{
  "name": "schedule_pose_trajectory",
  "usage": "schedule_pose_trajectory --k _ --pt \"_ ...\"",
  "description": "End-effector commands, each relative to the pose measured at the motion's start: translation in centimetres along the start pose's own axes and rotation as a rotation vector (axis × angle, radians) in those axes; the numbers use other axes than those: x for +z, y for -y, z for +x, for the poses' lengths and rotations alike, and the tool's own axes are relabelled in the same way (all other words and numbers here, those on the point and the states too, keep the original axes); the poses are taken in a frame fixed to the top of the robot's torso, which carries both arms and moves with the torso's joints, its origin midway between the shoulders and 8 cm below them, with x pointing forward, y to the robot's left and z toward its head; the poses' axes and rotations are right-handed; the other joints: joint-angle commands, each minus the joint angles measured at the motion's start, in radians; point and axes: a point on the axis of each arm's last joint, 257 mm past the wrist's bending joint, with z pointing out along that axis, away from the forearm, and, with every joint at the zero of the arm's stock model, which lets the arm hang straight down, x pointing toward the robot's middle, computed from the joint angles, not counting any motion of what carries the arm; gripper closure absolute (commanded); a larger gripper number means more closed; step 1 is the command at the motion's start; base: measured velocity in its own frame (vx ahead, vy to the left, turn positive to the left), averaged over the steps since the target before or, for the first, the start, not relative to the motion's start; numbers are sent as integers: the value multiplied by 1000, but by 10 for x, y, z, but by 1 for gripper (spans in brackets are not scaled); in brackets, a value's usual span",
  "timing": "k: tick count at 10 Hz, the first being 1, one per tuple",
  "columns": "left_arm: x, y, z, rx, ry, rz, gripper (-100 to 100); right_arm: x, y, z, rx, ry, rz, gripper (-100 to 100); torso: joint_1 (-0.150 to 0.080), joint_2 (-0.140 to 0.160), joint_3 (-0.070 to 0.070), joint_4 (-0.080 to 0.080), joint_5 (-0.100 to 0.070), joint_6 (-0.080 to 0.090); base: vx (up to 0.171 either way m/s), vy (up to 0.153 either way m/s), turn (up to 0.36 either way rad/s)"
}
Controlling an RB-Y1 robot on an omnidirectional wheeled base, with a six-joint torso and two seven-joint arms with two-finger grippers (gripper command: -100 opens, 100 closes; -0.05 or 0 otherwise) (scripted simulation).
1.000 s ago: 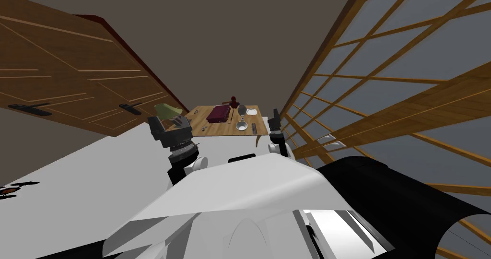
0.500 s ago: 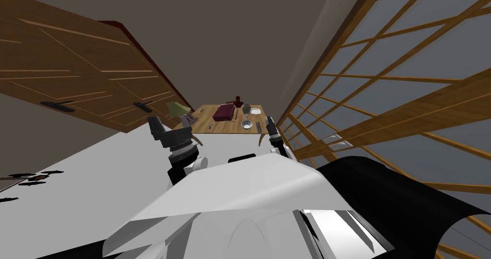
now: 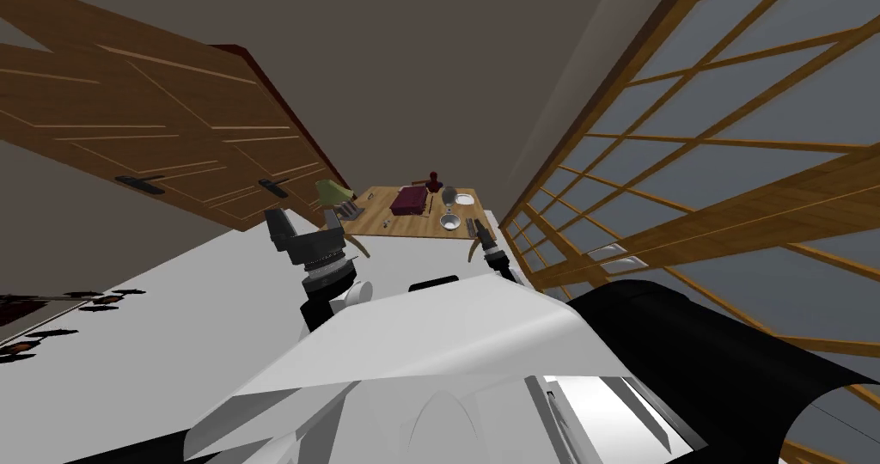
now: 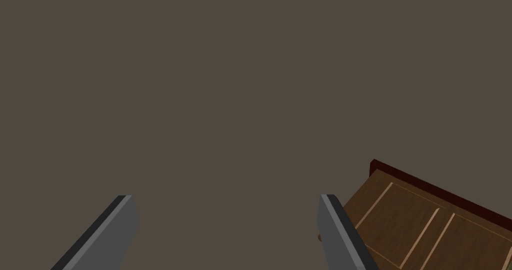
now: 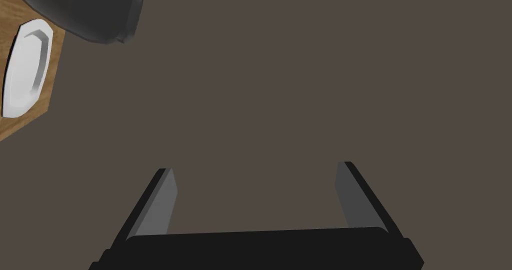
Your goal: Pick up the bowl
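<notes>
Right gripper (image 5: 255,167) wide, empty; left gripper (image 4: 225,197) wide too. Bowl (image 3: 449,221) sits near-right on the table (image 3: 411,227) ahead of me, jug (image 3: 448,196) just behind. Risk I see: a sloppy reach knocks the jug or shoves the bowl off the near edge.

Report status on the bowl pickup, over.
Left tool open, right tool open, both empty. Bowl on table, near edge, not yet grasped. Grey vessel and white plate close behind it.
</notes>
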Motion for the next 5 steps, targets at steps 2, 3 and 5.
schedule_pose_trajectory --k 2,3,5 --pt "0 0 0 0 0 0 0 -19 42 10 -75 -72 91 -100 0 0 0 0 0 0 10 107 102" --pt "0 0 0 0 0 0 0 -20 43 10 -75 -72 93 -100 2 -1 -1 0 0 0 8 117 52" --pt "0 0 0 0 0 0 0 -38 72 16 -128 -123 156 -100 2 -1 -1 0 1 0 11 112 90"
